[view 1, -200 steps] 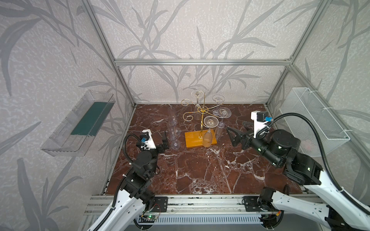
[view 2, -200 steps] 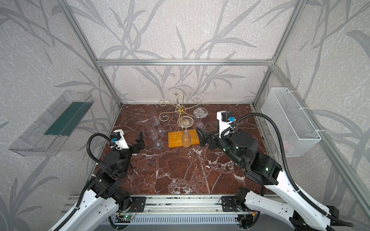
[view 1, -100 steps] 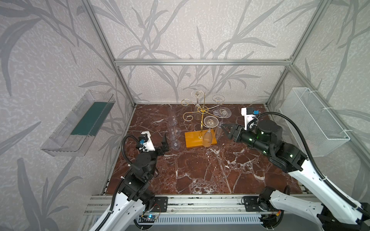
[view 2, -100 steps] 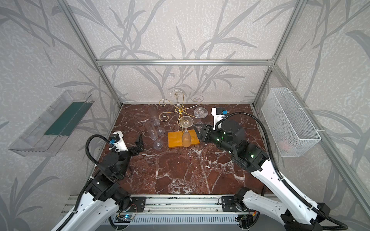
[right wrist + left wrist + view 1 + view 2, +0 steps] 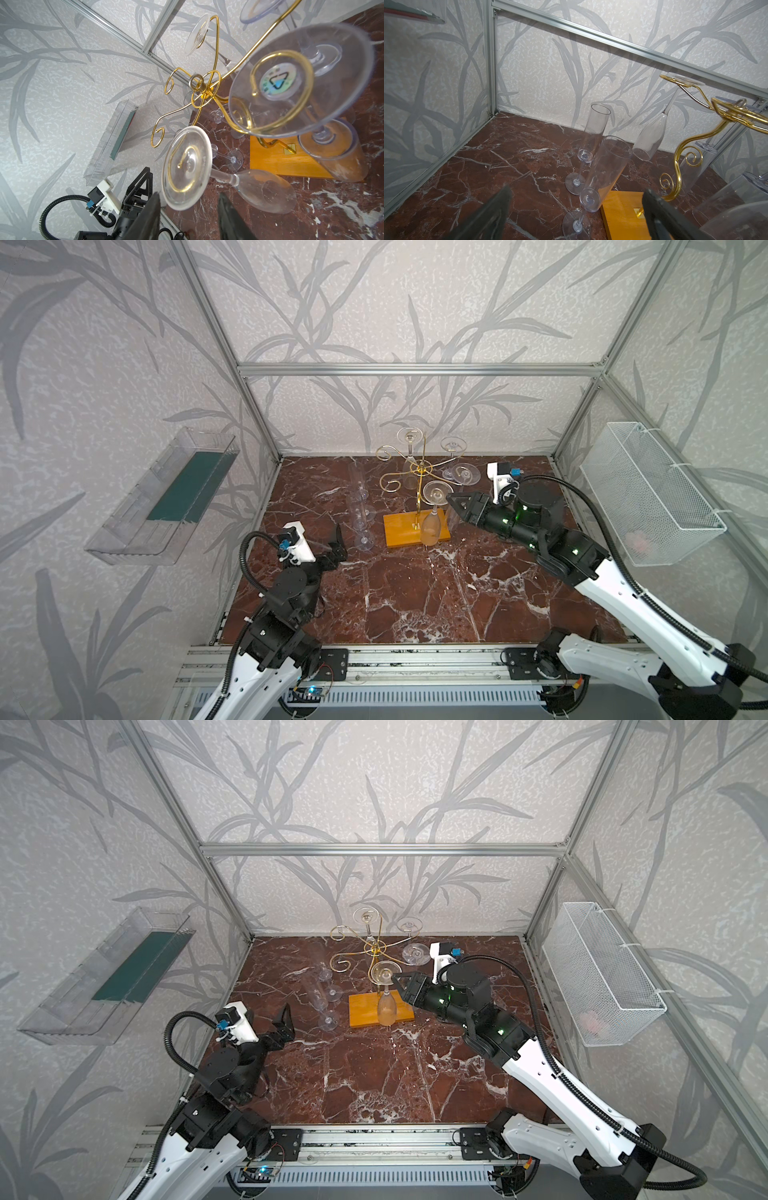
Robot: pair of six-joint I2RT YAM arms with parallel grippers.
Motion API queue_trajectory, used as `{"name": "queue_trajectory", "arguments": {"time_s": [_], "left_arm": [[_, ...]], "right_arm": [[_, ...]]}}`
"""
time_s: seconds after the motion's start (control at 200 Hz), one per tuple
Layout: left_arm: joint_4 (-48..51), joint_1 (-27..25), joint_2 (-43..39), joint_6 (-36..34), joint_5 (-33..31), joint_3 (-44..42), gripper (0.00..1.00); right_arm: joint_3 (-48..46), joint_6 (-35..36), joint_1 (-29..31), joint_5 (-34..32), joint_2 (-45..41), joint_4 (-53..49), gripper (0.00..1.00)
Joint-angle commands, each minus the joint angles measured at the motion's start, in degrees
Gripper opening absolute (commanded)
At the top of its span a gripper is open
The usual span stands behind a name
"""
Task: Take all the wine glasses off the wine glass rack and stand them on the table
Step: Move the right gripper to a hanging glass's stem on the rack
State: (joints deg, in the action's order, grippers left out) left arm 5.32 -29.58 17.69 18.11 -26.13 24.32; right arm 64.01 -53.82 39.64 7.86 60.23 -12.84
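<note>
The marble table (image 5: 415, 593) carries the wine glass rack (image 5: 402, 531) toward 12 o'clock of its middle. Champagne flutes (image 5: 358, 510) stand on the table at the rack's 9 o'clock. The task looks barely begun. The wine glass (image 5: 431, 526) being reached for hangs upside down, its foot caught in the gold curl at 5 o'clock of the pole, and other glasses hang from other curls. Lifting it clear is all yet to do. The right gripper (image 5: 453, 506) sits at the glass's 3 o'clock, level with the foot. In the right wrist view its fingers (image 5: 147, 218) stand partly apart with the foot's rim at their mouth. Whether they pinch it I cannot tell. The left gripper (image 5: 337, 542), at the rack's 8 o'clock, is spread wide and holds nothing.
</note>
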Motion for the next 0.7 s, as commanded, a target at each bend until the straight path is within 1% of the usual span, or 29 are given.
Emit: {"name": "queue_trajectory", "arguments": {"time_s": [0.0, 0.08, 0.355, 0.525, 0.695], "left_arm": [[2.0, 0.1, -1.2, 2.5, -0.1, -1.0, 0.99], [2.2, 0.1, -1.9, 3.0, -0.2, -1.5, 0.99], [4.0, 0.1, -3.4, 5.4, 0.0, -1.8, 0.99], [4.4, 0.1, -3.7, 5.7, 0.0, -1.7, 0.99], [4.5, 0.1, -3.7, 6.2, 0.2, -1.7, 0.99]], "right_arm": [[-0.6, -1.8, -0.3, 0.4, 0.4, 4.2, 0.43], [-0.8, -2.3, -0.3, 0.4, 1.0, 4.8, 0.41], [-1.8, -3.6, -0.3, -0.4, 1.5, 6.7, 0.29], [-2.2, -4.8, -0.4, -1.4, 1.5, 6.2, 0.28], [-2.7, -6.8, -0.6, -1.4, 1.8, 7.1, 0.25]]}}
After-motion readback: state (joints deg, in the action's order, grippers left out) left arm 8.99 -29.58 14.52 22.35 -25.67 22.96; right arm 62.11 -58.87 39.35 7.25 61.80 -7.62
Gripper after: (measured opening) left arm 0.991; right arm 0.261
